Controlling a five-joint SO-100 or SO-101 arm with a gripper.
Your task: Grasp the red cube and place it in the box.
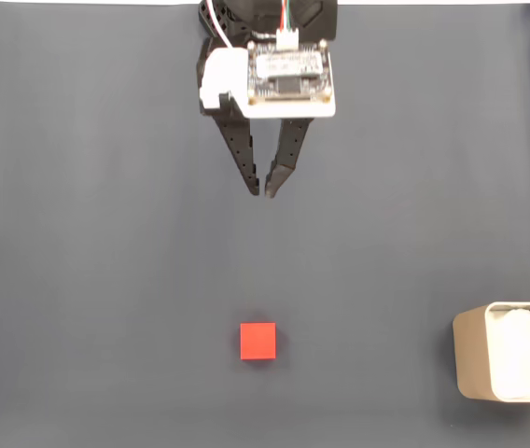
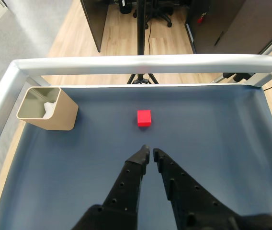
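The pincer (image 1: 263,190) is hanging over the dark blue worktop (image 1: 78,280) near the top of the fixed view, with its two black fingers pointing down the picture. The tips are sitting almost together, with just a thin gap between them, and they are holding nothing. The red cube (image 1: 258,341) is lying flat on the worktop, well apart from the tips and almost straight ahead of where they are pointing. In the wrist view the pincer (image 2: 150,153) is coming up from the bottom edge, and the red cube (image 2: 144,118) is sitting just past the tips, a tiny bit to the left of the gap. That is the one thing that matters most for the next move: the cube is lying right in front, so the arm looks like it needs to reach forward and down, not turn much to a side. The cube's sides are looking square to the fingers, so no big twist seems needed. The fingers probably need to open wider first, because the gap is looking too thin for the cube. The box (image 1: 508,364) is waiting far off at the lower right of the fixed view, with something soft and white inside. In the wrist view the box (image 2: 54,117) is standing to the left, well away from the cube.
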